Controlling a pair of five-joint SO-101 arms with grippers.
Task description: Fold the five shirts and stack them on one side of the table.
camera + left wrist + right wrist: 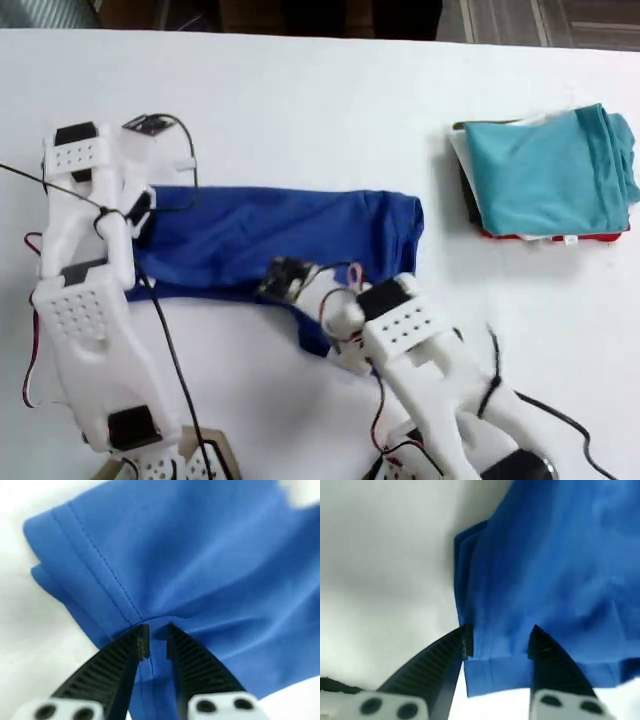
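At shirt's left end: pinching the hem (85,565) with left gripper (156,641), jaws nearly together on a gathered tuck of blue cloth. Reads as a firm hold, with creases fanning out from the pinch. Likely held there to carry that end over for the next fold.

Along near edge of shirt (290,235), around its middle: right gripper (501,642) spread wide, straddling a layered cloth edge, nothing clamped yet. Probably set to bite a second hold, for moving the cloth evenly and keeping the fold square.

Shirt itself: mid-table, narrowed to a long band running left to right, with a flap poking out at the near edge by right gripper. Thin matte knit, double-stitched hem, limp. Expect sag between the two holds.

Stack (545,175) well apart, near right edge of table (300,100), toward the far side: teal on top, then white, dark and red edges showing below. Roughly square, slightly ragged. Guessing four pieces by colour, can't confirm; would make blue the last one. Parked on that side, presumably to keep the folding area free.
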